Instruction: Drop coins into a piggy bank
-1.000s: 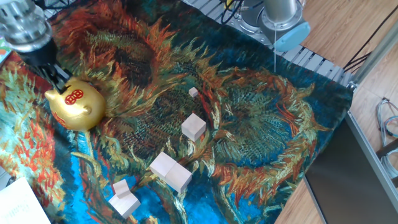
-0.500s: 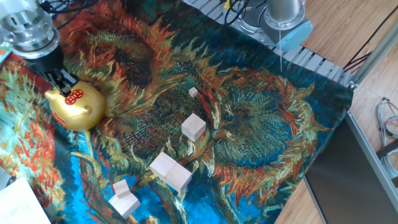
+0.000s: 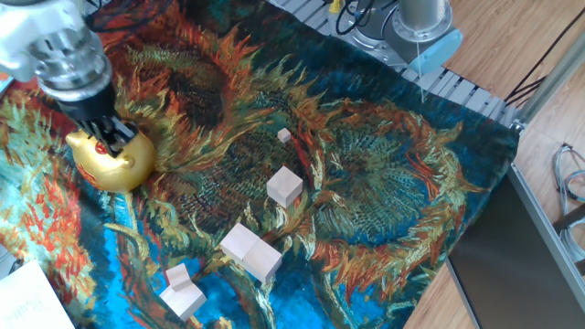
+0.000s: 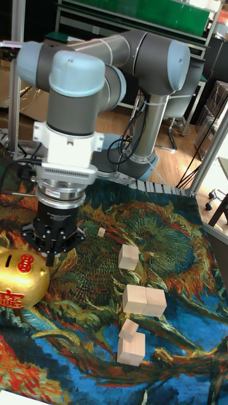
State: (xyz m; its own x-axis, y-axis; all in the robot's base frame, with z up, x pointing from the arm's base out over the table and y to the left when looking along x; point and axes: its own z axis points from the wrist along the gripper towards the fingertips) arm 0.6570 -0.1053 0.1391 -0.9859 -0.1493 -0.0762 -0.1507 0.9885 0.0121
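Observation:
The gold piggy bank [image 3: 114, 164] sits on the painted cloth at the left; in the tall fixed view the piggy bank [image 4: 19, 278] shows red marks on its side. My gripper [image 3: 115, 137] points down right over the bank's top and covers its emblem in the fixed view. In the tall fixed view the gripper [image 4: 50, 252] hangs at the bank's upper right edge. Its dark fingers [image 3: 110, 131] are pinched close together. No coins show; anything between the fingertips is too small to make out.
Pale wooden blocks lie on the cloth: a tiny cube [image 3: 283, 135], a single block [image 3: 285, 185], a joined pair [image 3: 249, 251] and two stacked near the front [image 3: 183, 292]. White paper [image 3: 32, 297] lies at the front left. The arm's base [image 3: 411, 27] stands at the back.
The gripper has moved right and slightly down, from the bank's upper left edge to directly over its top, now hiding the red emblem. The bank and blocks have not moved.

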